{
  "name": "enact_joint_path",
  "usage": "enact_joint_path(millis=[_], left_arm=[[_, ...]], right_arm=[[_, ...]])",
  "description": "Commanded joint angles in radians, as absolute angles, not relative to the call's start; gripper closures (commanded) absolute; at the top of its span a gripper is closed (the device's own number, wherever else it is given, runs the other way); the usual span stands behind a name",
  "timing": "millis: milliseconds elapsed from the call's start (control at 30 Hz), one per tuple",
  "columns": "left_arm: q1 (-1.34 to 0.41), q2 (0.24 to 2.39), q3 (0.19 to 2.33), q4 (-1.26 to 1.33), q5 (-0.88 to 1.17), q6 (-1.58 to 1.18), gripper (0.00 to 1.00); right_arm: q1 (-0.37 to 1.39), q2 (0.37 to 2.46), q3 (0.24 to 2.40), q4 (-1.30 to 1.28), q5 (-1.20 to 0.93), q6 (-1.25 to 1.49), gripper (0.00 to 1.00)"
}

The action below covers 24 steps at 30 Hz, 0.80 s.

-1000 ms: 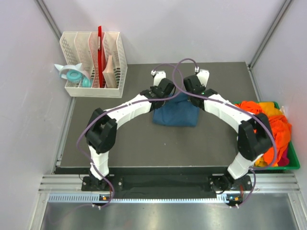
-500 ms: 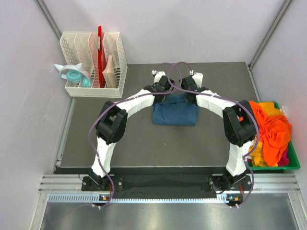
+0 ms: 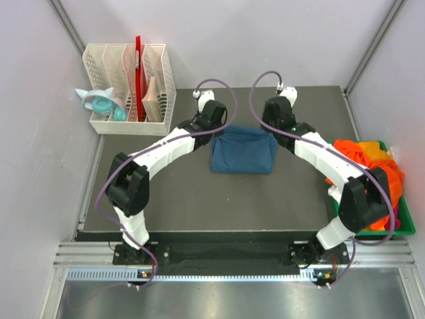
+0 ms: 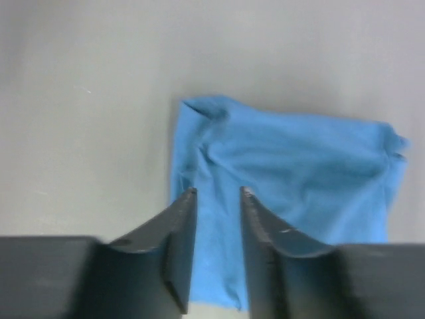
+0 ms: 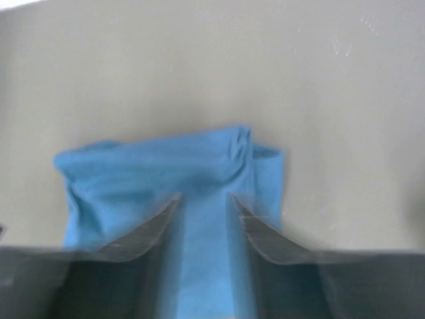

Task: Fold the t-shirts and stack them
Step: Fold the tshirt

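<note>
Left gripper and right gripper hover released, jaws slightly parted and empty. The folded teal-blue cotton t-shirt lies just beneath and ahead of them. This fold isn't finished; next, lower both grippers to the blue t-shirt and work on it further.

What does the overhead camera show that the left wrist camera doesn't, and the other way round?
Only overhead: the white rack at the far left, and the green bin holding orange t-shirts on the right. Only the left wrist: the left gripper close up, fingers slightly apart and holding nothing, plus creases in the cloth. Both: the folded blue t-shirt lying on the dark table.
</note>
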State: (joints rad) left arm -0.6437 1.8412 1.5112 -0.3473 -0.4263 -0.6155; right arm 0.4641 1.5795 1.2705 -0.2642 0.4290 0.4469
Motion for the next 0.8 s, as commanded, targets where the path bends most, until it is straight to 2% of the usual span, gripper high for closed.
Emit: enact_joint_path(millis=[0, 67, 167, 433, 767], left_arm=[[-0.686, 1.836, 1.402, -0.242, -0.276, -0.675, 0.72], [-0.712, 1.854, 1.393, -0.238, -0.258, -0.699, 0.77], [-0.732, 1.899, 1.387, -0.25, -0.175, -0.732, 0.82], [-0.752, 1.988, 1.321, -0.29, -0.12, -0.814, 0.84], [-0.755, 2.089, 1.286, -0.407, -0.071, -0.836, 0.86]], right_arm=[[0.491, 1.543, 1.112, -0.22, 0.327, 0.508, 0.86], [0.506, 1.564, 1.074, -0.216, 0.315, 0.521, 1.0], [0.515, 1.597, 1.051, -0.212, 0.275, 0.538, 1.0], [0.518, 1.71, 1.026, -0.281, 0.256, 0.614, 1.0], [0.523, 1.744, 0.93, -0.397, 0.295, 0.641, 1.0]])
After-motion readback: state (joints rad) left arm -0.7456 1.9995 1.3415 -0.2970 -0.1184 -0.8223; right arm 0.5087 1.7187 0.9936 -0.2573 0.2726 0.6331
